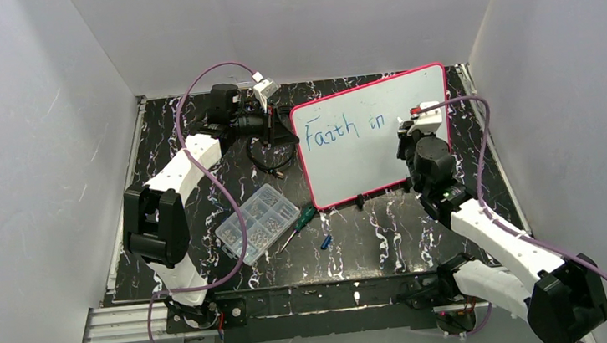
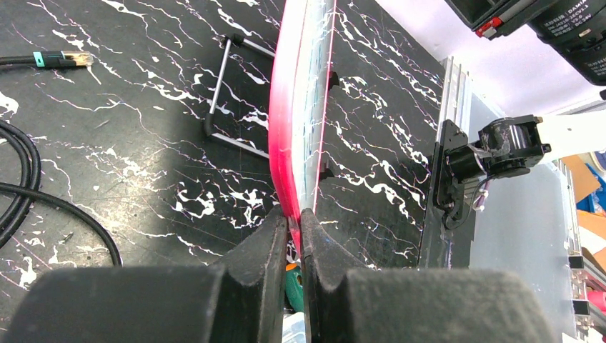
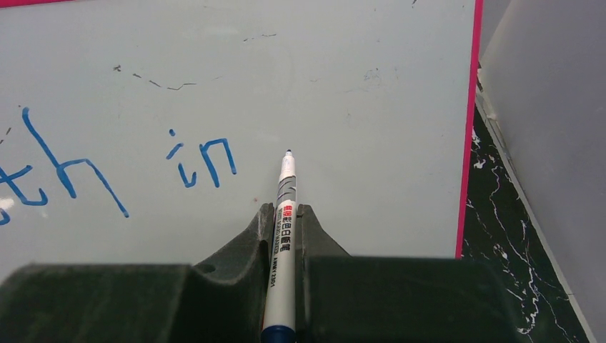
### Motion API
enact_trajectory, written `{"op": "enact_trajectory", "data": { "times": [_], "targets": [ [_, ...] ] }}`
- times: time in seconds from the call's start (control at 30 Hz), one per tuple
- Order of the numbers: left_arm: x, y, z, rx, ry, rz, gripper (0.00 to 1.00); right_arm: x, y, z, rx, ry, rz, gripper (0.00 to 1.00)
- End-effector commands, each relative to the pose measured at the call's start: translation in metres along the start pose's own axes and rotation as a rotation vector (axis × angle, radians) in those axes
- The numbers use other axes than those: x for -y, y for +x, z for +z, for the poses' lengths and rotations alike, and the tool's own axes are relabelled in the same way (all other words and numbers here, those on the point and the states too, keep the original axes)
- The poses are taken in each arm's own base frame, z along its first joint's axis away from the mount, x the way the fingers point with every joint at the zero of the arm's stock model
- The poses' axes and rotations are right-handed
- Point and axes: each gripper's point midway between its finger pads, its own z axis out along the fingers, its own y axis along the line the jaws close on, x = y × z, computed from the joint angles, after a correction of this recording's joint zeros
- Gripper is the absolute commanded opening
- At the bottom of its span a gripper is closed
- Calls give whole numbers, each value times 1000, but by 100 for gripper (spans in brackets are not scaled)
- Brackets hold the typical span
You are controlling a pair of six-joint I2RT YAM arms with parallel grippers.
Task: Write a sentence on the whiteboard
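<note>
The whiteboard [image 1: 382, 151] stands upright on the black marbled table, pink-red frame around a glossy white face. The sentence [image 1: 341, 127] reads "Faith in" in blue on the upper line. My left gripper [image 1: 290, 129] is shut on the board's left frame edge [image 2: 289, 143], fingertips [image 2: 279, 232] pinching it. My right gripper [image 3: 286, 211] is shut on a white marker [image 3: 284, 236] with blue ends. The marker tip [image 3: 288, 152] points at the board just right of the word "in" [image 3: 204, 163]; whether it touches, I cannot tell.
A clear compartment box of small parts [image 1: 256, 223] lies front left of the board, beside a green-handled screwdriver [image 1: 301, 220] and a blue cap [image 1: 325, 242]. A black cable [image 2: 43, 193] loops behind the board near its wire stand [image 2: 218, 93]. White walls enclose the table.
</note>
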Motion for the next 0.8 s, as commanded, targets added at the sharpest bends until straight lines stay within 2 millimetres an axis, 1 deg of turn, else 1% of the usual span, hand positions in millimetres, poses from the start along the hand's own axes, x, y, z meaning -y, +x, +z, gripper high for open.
{"op": "enact_trajectory", "data": {
  "times": [0.0,0.23,0.4,0.57,0.77],
  "targets": [
    [26,-10,-7,6,47,49,0,-5,-44,6,125,-56,58,1],
    [26,-10,-7,5,46,51,0,-5,-53,11,155,-85,63,1],
    [26,-9,-7,2,46,50,0,-4,-52,17,149,-88,63,1],
    [25,-9,-7,2,45,50,0,-2,-44,19,129,-78,59,1],
    [25,-8,-7,1,46,48,0,6,-24,15,80,-42,60,1]
  ]
}}
